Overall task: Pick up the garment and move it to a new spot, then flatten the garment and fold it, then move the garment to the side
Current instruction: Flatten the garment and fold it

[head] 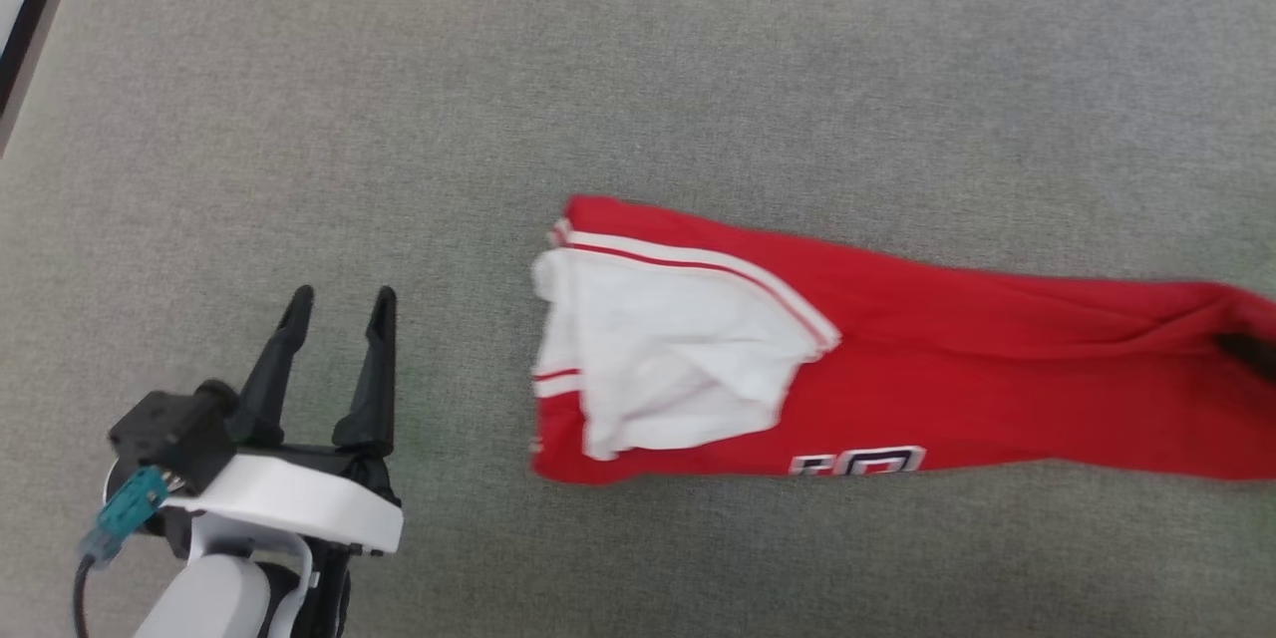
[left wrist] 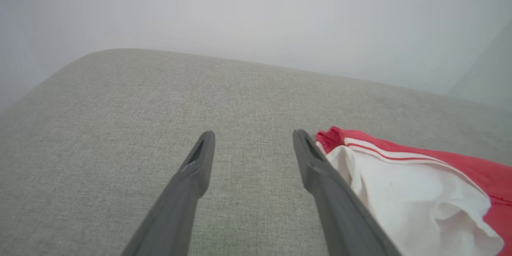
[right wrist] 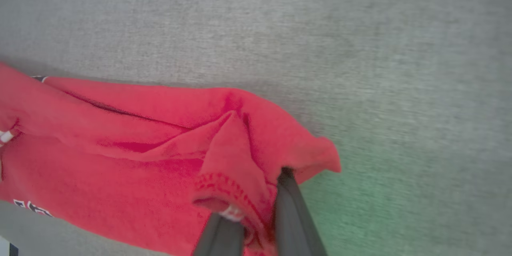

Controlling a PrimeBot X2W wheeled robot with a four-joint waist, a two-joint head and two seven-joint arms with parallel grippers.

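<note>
The shirt (head: pixel 897 349) lies stretched left-to-right on the grey padded surface (head: pixel 598 70). Our right gripper (right wrist: pixel 256 198) clamps its jaws on the red end. Our left gripper (head: pixel 341 304), jaws open and empty, hovers nearer the white sleeve (head: pixel 658 349).

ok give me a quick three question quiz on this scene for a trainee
1. True or false: the red jersey shirt with white striped sleeves lies folded into a neat square.
2. What has the right gripper pinched? A) the white sleeve B) a red edge of the shirt C) the printed lettering
3. Fill in: the left gripper stands ___, apart from the shirt.
Key: 1 false; 2 B; 3 open.
</note>
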